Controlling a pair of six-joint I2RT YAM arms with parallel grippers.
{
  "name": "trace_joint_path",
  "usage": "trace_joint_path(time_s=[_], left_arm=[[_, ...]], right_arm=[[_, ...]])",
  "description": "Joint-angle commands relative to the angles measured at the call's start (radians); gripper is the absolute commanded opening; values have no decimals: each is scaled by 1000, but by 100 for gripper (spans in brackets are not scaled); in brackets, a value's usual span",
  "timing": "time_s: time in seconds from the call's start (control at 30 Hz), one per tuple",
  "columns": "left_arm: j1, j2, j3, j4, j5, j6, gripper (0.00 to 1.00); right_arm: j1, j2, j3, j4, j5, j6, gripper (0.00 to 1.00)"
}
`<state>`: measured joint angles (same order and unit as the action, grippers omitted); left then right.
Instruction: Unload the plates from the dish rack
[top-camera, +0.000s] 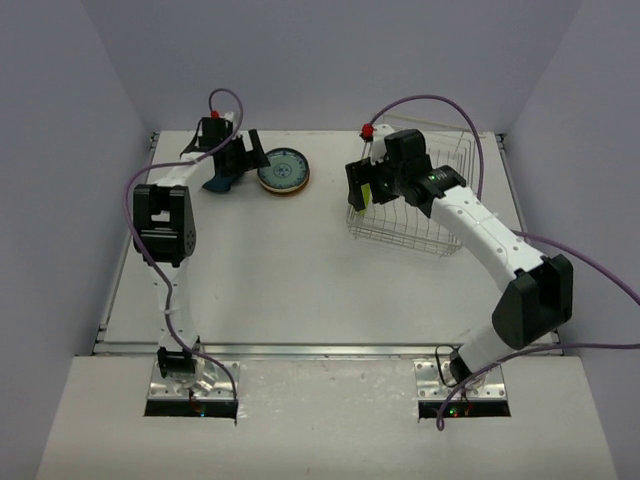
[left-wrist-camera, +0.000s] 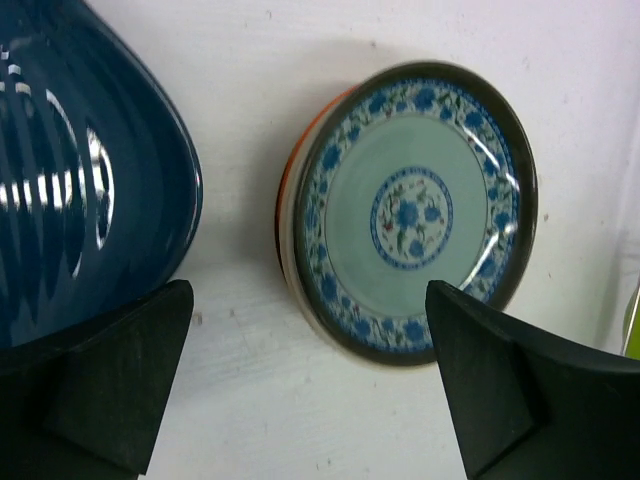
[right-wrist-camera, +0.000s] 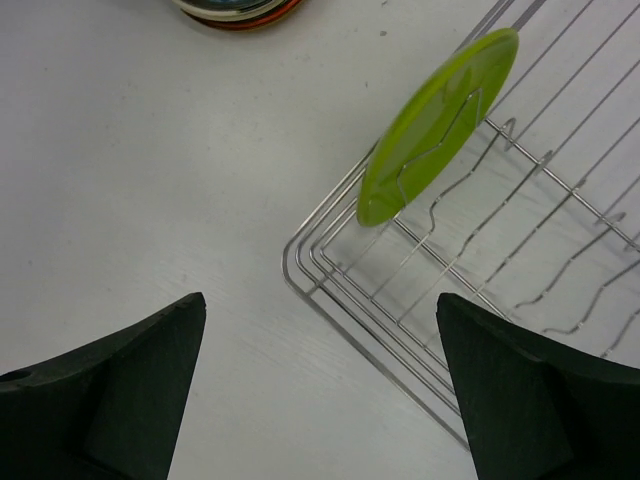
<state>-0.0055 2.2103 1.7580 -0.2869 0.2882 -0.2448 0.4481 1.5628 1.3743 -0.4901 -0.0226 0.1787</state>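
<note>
Hovering at the left corner of the rack (top-camera: 400, 232), right of centre, the right gripper (right-wrist-camera: 320, 300) spreads its jaws toward the green plate (right-wrist-camera: 435, 125), which stands on edge, slotted into the rack. At upper left, the left gripper (left-wrist-camera: 308, 300), jaws also apart, hangs over the unloaded stack (left-wrist-camera: 410, 215) and blue dish (left-wrist-camera: 90, 170).
</note>
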Motion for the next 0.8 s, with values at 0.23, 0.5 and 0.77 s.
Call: trace_joint_path(time_s=[0.23, 0.5, 0.77], left_arm=[[6, -506, -397, 146, -14, 55, 100], [6, -646, -506, 133, -13, 86, 100], [6, -634, -492, 100, -6, 76, 100]], right_arm=[[-97, 340, 307, -24, 9, 272, 78], [-121, 503, 420, -2, -67, 283, 51], [-137, 519, 447, -3, -159, 356, 11]])
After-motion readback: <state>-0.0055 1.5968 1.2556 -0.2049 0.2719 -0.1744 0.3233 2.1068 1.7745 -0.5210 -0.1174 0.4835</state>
